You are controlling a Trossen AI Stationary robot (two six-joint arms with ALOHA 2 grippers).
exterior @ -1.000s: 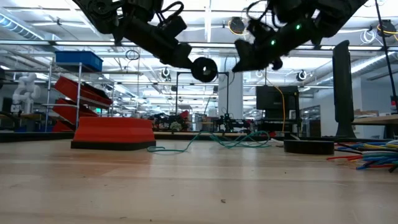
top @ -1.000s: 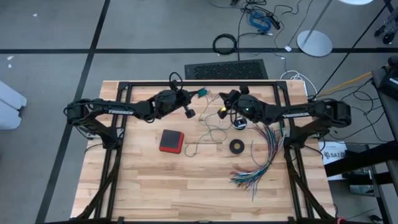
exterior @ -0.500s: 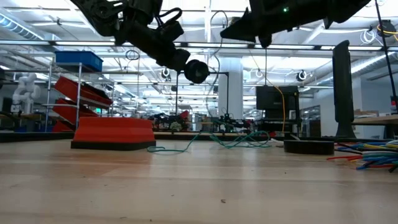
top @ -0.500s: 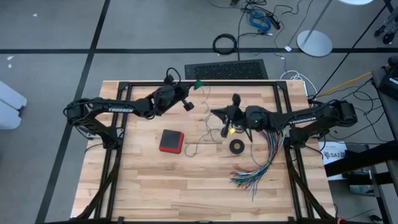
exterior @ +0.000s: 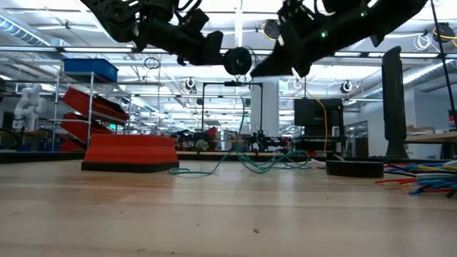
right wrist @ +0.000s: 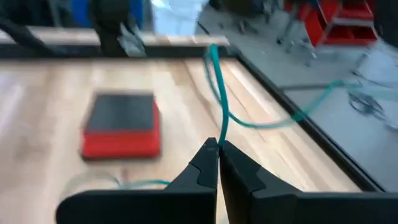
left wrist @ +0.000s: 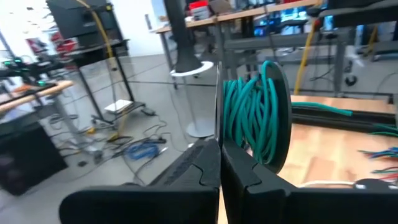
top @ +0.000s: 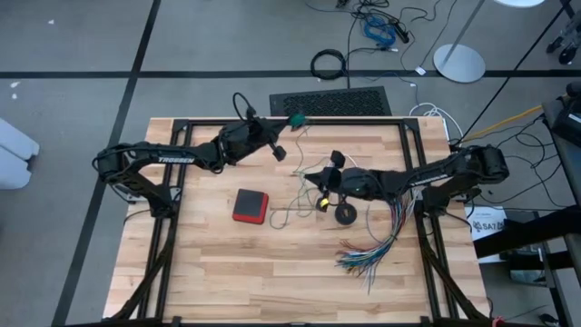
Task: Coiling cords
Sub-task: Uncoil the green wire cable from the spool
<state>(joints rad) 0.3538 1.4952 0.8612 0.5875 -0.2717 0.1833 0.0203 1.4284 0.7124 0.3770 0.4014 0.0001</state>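
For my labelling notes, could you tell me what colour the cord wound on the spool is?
Teal-green. The wound cord shows best in the left wrist view.

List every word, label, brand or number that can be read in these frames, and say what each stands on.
"TROSSEN": white lettering on the left arm, high view.
White label with dark print on the equipment beside the table's right edge, high view: begins "SA", the rest too small to read.
Low view and both wrist views: no readable text; anything in the room behind is too blurred.
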